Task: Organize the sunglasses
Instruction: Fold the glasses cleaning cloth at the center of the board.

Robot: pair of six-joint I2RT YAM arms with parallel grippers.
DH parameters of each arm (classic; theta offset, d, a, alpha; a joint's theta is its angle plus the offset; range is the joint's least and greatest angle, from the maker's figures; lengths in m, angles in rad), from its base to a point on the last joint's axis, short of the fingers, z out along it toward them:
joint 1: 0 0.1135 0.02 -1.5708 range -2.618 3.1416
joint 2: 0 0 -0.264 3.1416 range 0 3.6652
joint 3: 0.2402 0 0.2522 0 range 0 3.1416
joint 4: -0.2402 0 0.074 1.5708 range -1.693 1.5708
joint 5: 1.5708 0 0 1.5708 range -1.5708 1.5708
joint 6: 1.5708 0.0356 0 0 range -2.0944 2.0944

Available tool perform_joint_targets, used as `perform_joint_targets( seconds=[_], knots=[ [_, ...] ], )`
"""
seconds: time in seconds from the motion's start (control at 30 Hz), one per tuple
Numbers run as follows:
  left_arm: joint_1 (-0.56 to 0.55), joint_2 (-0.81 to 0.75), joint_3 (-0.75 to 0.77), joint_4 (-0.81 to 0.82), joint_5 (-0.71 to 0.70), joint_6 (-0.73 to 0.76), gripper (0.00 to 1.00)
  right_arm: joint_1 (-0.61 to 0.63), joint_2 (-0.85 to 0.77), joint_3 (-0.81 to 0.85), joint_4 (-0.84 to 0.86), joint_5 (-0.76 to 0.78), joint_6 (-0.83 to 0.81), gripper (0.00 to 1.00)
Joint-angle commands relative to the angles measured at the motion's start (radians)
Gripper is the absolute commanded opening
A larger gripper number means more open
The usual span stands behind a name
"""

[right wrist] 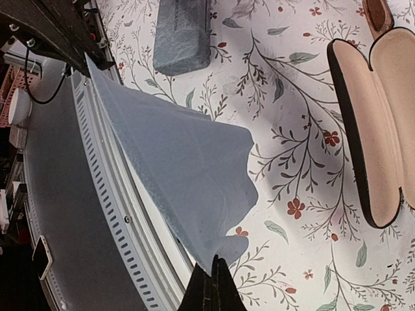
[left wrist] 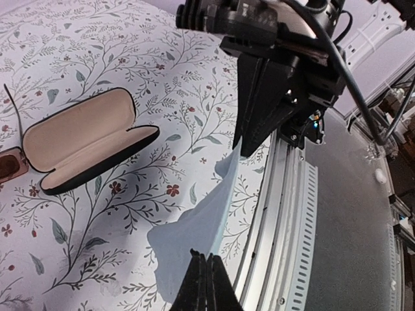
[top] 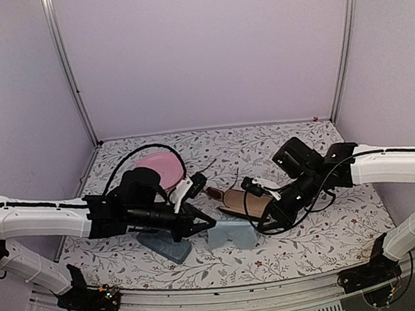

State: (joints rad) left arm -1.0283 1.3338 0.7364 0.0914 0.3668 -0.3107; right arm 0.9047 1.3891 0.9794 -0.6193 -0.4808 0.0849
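A pale blue cloth hangs stretched between my two grippers near the table's front edge. My left gripper is shut on one corner of it, seen in the left wrist view. My right gripper is shut on the opposite corner. The reddish-brown sunglasses lie just left of an open black hard case with tan lining, behind the cloth. One of their lenses shows in the left wrist view. I cannot make out the pale-framed pair.
A grey-blue rectangular case lies left of the cloth, below my left gripper, and also shows in the right wrist view. A pink round object sits behind my left arm. The metal front rail runs right under the cloth.
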Motion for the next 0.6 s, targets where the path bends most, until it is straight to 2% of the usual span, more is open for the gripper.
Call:
perform_joint_targets(
  seconds=[0.0,0.33,0.57],
  knots=[
    [-0.043,-0.04,-0.027,-0.016,-0.049,-0.045,0.0,0.045,-0.029,0.038,-0.123,0.012,-0.028,0.0],
    [-0.171,-0.074,-0.055,-0.056,-0.145,-0.112,0.0,0.148,-0.027,0.033,-0.166,0.046,0.009,0.0],
    [-0.187,-0.047,-0.074,-0.044,-0.17,-0.105,0.0,0.15,0.021,0.026,-0.157,0.1,0.023,0.0]
  ],
)
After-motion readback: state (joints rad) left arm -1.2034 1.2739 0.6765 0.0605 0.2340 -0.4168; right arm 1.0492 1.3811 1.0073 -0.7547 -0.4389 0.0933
